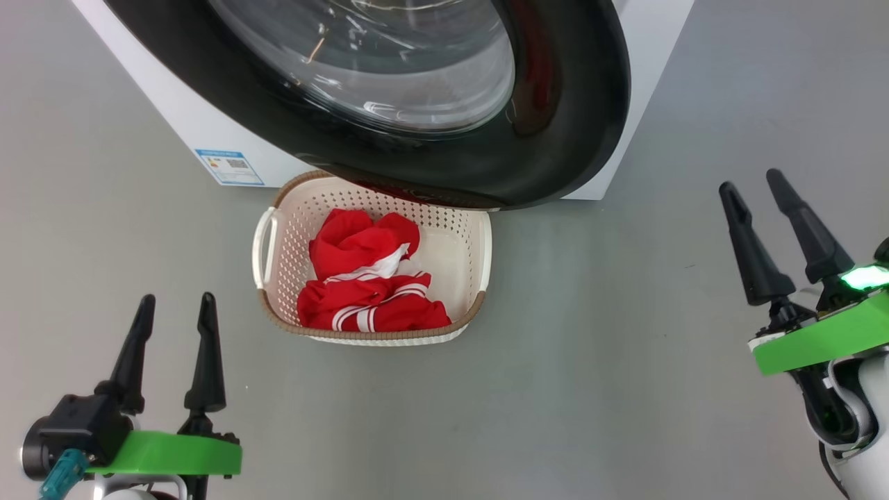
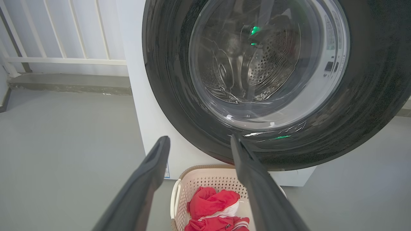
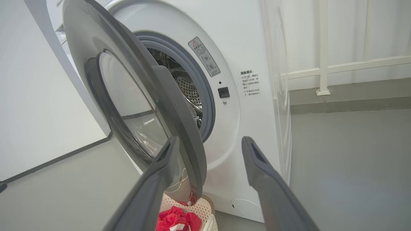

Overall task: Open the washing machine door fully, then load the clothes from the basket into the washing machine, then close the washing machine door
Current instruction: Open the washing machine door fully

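Observation:
The washing machine (image 1: 173, 118) stands at the top of the head view. Its round black door (image 1: 555, 125) is swung partly out and overhangs the basket's far rim. In the right wrist view the door (image 3: 179, 106) shows its grey outer face, and the steel drum (image 3: 188, 91) and grey seal appear behind it. The cream basket (image 1: 458, 264) sits on the floor below the door, holding the red clothes (image 1: 361, 278) with white stripes. My left gripper (image 1: 177, 305) is open at lower left, well short of the basket. My right gripper (image 1: 753, 184) is open at far right, empty.
Grey floor (image 1: 590, 347) surrounds the basket on both sides. A blue energy sticker (image 1: 229, 167) sits on the washer's front. A white railing (image 2: 64, 48) runs behind the machine on the left, and another railing (image 3: 324, 70) along the wall on the right.

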